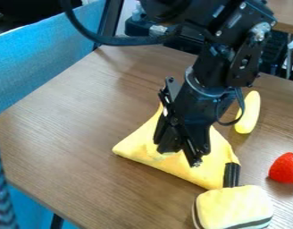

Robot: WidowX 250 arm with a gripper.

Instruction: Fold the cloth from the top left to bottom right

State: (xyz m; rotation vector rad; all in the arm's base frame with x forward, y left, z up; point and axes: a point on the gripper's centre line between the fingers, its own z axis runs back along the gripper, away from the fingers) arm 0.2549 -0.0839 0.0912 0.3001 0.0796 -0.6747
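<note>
The black gripper (182,157) hangs down over the middle of the yellow cloth (134,145), its fingertips apart and above the fabric. Around it the cloth lies in a roughly triangular shape, with one corner pointing left and the lower edge slanting down to the right. Slight wrinkles show beside the left fingertip. The arm and gripper hide the cloth's centre and much of its upper part. Whether the fingertips touch the fabric is unclear.
A yellow sponge-like block (235,208) with a black handle (231,174) adjoins the cloth's lower right. A long yellow toy (249,112) lies behind right, and a red strawberry (285,168) sits at right. The wooden table (59,134) borders a blue partition (41,58).
</note>
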